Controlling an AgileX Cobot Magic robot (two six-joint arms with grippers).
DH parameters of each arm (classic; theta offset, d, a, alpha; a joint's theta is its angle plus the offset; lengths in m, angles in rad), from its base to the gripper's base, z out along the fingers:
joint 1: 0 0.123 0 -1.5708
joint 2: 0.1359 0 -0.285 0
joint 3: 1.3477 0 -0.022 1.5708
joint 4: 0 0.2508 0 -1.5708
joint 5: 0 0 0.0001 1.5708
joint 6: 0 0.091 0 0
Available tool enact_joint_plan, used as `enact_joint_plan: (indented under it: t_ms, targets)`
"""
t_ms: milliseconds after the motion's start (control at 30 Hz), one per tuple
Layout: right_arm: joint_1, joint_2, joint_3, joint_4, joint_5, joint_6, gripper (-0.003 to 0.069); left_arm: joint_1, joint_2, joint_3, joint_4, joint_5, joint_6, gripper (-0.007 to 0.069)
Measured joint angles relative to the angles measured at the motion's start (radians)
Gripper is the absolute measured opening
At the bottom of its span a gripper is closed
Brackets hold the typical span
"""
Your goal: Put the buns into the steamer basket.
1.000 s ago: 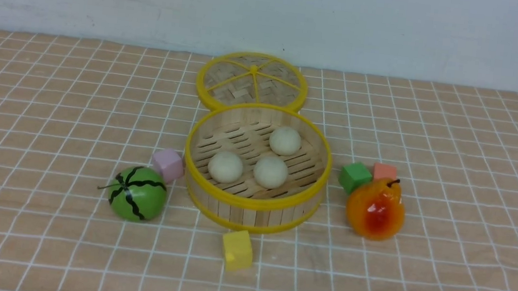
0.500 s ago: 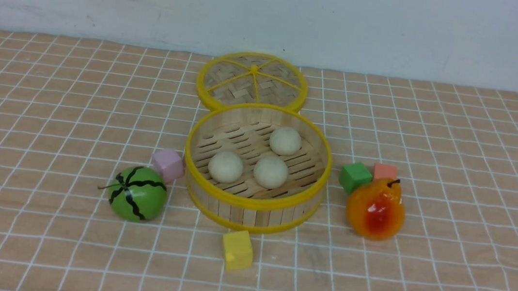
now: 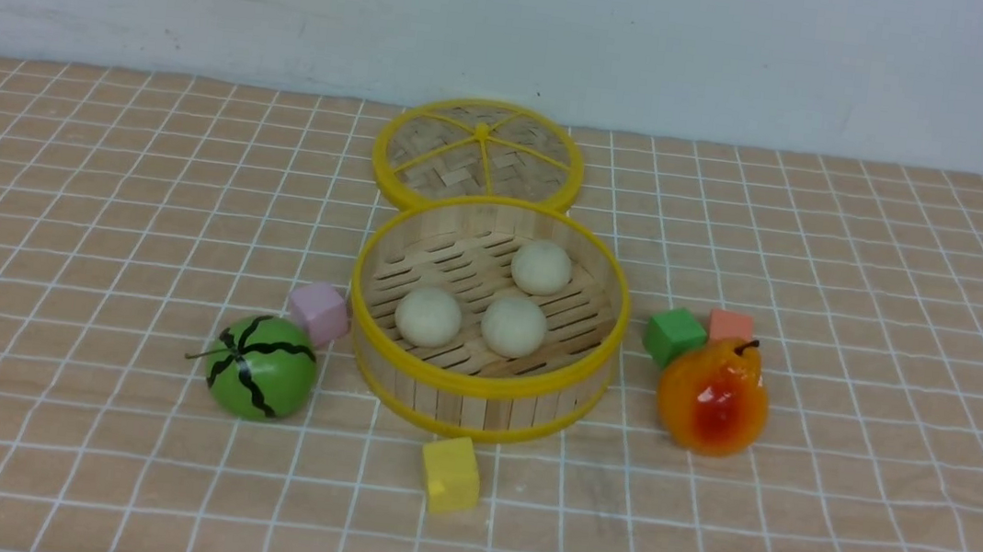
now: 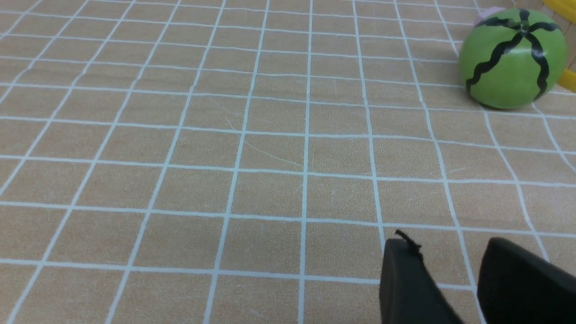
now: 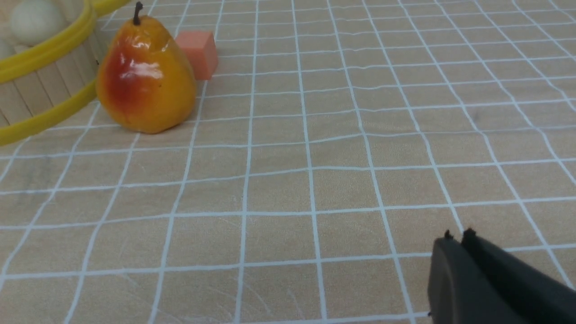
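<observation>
All three buns (image 3: 514, 326) lie on the slatted floor of the steamer basket (image 3: 479, 384), mid-desk (image 3: 94, 194); two sit near the front, one further back. Lid (image 3: 478, 154) lies flat just behind the basket. Left claw (image 4: 450, 270): fingers parted with a gap, empty, above bare desk near the watermelon (image 4: 513, 58). Right claw (image 5: 459, 252): fingers pressed together, nothing between them, well apart from the pear (image 5: 144, 81).

The desk (image 3: 96, 175) carries three buns (image 3: 514, 326), one basket (image 3: 477, 404), one lid (image 3: 478, 156), four cubes (image 3: 450, 474), one melon (image 3: 262, 367) and one pear (image 3: 712, 396).
</observation>
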Motion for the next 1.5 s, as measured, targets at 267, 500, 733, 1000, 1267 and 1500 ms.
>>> enact_joint_plan:
  t_ms: [267, 500, 733, 1000, 1267, 1500]
  targets:
    - [0.000, 0.000, 0.000, 0.000, 0.000, 0.000, 0.0030, 0.000, 0.000, 0.000, 0.000, 0.000, 0.000, 0.0238]
    - [0.000, 0.000, 0.000, 0.001, 0.000, -0.001, 0.0032, 0.000, 0.000, 0.000, 0.000, 0.000, 0.000, 0.0238]
    - [0.000, 0.000, 0.000, 0.001, 0.000, -0.001, 0.0036, 0.000, 0.000, 0.000, 0.000, 0.000, 0.000, 0.0238]
    - [0.000, 0.000, 0.000, 0.001, 0.000, -0.001, 0.0043, 0.000, 0.000, 0.000, 0.000, 0.000, 0.000, 0.0238]
    - [0.000, 0.000, 0.000, 0.001, 0.000, -0.003, 0.0053, 0.000, 0.000, 0.000, 0.000, 0.000, 0.000, 0.0238]
    - [0.000, 0.000, 0.000, 0.001, 0.000, -0.003, 0.0063, 0.000, 0.000, 0.000, 0.000, 0.000, 0.000, 0.0238]
